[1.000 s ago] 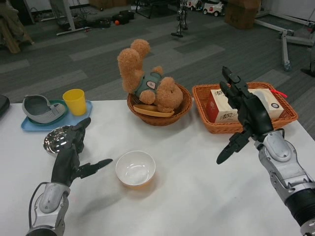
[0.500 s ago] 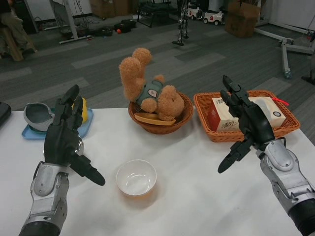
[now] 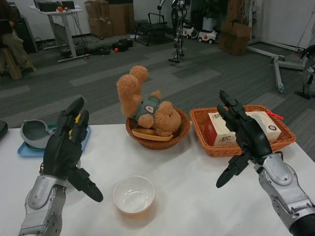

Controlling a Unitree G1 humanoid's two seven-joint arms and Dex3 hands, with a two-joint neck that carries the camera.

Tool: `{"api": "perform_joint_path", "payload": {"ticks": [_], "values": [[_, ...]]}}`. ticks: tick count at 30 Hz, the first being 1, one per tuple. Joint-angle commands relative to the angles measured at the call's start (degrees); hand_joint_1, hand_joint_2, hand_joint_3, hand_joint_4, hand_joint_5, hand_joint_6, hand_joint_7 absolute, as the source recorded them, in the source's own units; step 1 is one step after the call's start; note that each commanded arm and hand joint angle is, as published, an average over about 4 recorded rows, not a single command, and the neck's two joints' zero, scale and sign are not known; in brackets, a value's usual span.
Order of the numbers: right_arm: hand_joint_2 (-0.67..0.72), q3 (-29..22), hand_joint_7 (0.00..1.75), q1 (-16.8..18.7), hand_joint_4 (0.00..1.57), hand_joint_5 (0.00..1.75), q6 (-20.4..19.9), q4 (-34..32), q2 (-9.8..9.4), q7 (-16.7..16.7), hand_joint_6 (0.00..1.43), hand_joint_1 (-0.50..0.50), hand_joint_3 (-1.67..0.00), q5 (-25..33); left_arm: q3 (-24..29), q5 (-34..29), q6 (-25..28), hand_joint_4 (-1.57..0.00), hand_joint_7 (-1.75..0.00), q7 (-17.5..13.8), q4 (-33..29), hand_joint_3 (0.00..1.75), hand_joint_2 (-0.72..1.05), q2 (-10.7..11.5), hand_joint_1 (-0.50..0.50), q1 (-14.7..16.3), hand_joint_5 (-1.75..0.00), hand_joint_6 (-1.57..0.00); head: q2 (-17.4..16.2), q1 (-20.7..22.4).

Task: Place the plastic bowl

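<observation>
Bowl (image 3: 134,194) down on table (image 3: 197,187), upright, near front edge. Left hand (image 3: 66,147) and right hand (image 3: 243,135) raised either side, fingers spread, holding nothing. Placing seemingly done; next, probably just pulling back.

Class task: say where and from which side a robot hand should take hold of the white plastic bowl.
Grip the plastic bowl by its thin rim, coming from above. It stands upright and empty on the table, so the rim is exposed; the left robot hand looks nearest.
</observation>
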Motion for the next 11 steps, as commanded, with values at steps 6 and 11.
{"api": "perform_joint_path", "payload": {"ticks": [6, 11], "values": [[0.34, 0.4, 0.0, 0.0, 0.0, 0.0, -1.7, 0.5, -0.21, -0.6, 0.0, -0.46, -0.08, 1.2, -1.0, -0.5, 3.9, 0.0, -0.35, -2.8, -2.1, 0.0, -0.64, 0.7, -0.48, -0.2, 0.0, 0.0, 2.2, -1.7], [0.34, 0.4, 0.0, 0.0, 0.0, 0.0, -1.8, 0.6, -0.21, -0.7, 0.0, -0.46, -0.05, 1.4, -1.2, -0.7, 3.9, 0.0, -0.35, -2.8, -2.1, 0.0, -0.64, 0.7, -0.48, -0.2, 0.0, 0.0, 1.4, -1.1]]}}
